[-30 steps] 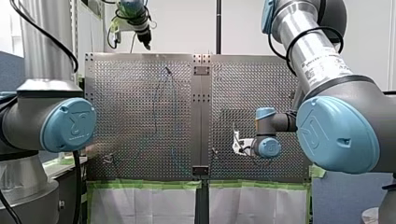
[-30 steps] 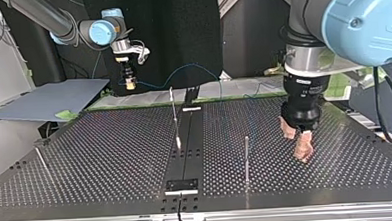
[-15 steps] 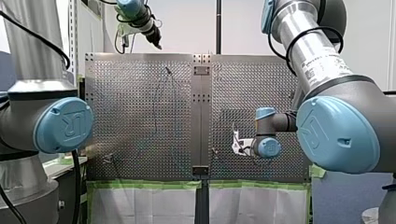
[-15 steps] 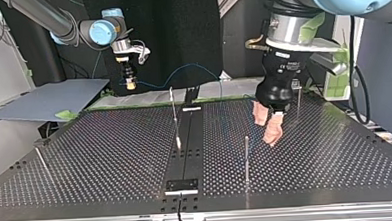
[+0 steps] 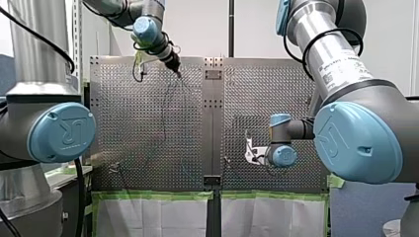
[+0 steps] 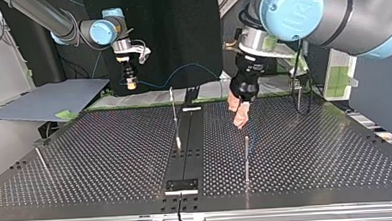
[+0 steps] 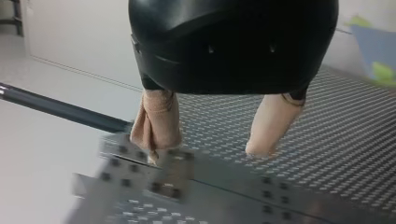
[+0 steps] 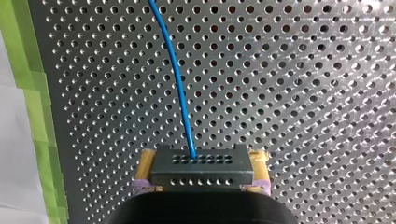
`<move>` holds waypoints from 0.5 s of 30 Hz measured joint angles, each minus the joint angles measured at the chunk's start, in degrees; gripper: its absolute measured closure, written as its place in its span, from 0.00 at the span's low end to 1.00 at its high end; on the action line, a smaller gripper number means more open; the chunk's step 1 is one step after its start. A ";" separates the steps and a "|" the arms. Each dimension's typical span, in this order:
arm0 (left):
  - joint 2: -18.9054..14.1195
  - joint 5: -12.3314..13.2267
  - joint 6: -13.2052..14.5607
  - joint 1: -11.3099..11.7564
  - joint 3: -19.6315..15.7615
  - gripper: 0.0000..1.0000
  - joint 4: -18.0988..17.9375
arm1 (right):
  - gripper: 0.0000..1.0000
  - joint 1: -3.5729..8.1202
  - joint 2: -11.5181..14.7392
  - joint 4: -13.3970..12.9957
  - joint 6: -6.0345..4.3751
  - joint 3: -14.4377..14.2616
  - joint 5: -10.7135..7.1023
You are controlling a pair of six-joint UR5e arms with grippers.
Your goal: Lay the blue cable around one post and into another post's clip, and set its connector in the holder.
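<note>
Beige-padded, our left gripper (image 6: 240, 113) hangs spread and empty. Within the last second it has swung from the table's (image 6: 86, 155) right edge, as the top view shows it, toward the middle, above a post (image 6: 246, 158). Our right gripper (image 8: 201, 164) stays clenched on the connector (image 8: 201, 175) near the arm-side edge, blue cable (image 8: 173, 70) trailing. Routing looks about to begin.

Perforated grey table (image 8: 303, 93); blue cable (image 8: 176, 70); green tape (image 8: 37, 107).
</note>
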State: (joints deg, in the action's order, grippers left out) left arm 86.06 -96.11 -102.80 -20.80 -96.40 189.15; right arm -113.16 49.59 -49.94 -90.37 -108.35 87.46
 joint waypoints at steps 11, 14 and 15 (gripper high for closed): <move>6.17 -5.21 -4.69 -5.59 -6.20 0.00 -6.23 | 0.99 0.41 0.04 0.44 0.00 0.01 0.29; 7.76 -6.78 -6.25 -7.17 -7.78 0.00 -7.81 | 0.99 0.45 0.06 0.44 -0.04 0.01 0.33; 8.21 -7.24 -6.71 -7.63 -8.24 0.00 -8.24 | 0.99 0.47 0.06 0.42 -0.08 0.01 0.33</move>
State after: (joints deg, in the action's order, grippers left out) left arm 94.27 -103.34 -109.51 -28.42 -104.65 180.91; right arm -112.70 49.65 -49.52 -90.45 -108.34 87.79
